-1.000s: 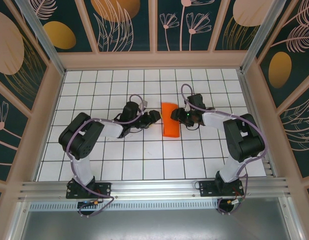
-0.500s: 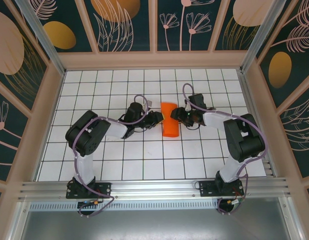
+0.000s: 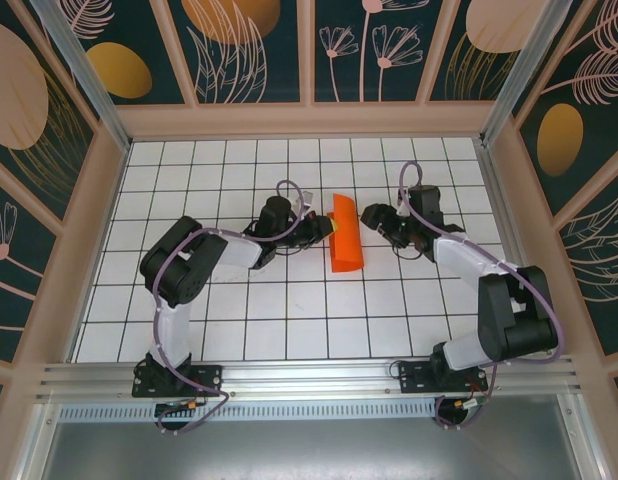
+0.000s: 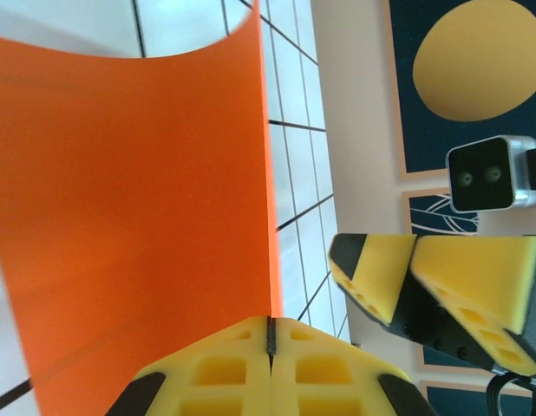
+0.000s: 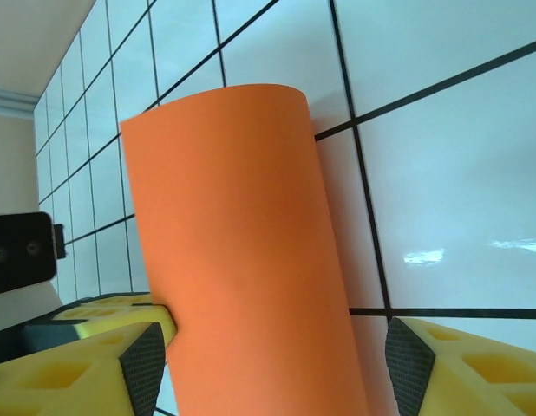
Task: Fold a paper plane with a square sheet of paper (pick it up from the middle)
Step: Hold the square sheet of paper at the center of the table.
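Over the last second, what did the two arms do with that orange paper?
The left gripper slid right and shut on the left edge of the orange sheet. The right gripper opened and drew back to the right, off the sheet. The sheet stays on the same tiles.

The table (image 3: 239, 320) is a glossy white top ruled by black lines into square tiles. On it rests the orange square sheet of paper (image 3: 346, 245), curled over into a narrow band, near the table's middle and a little toward its far edge.
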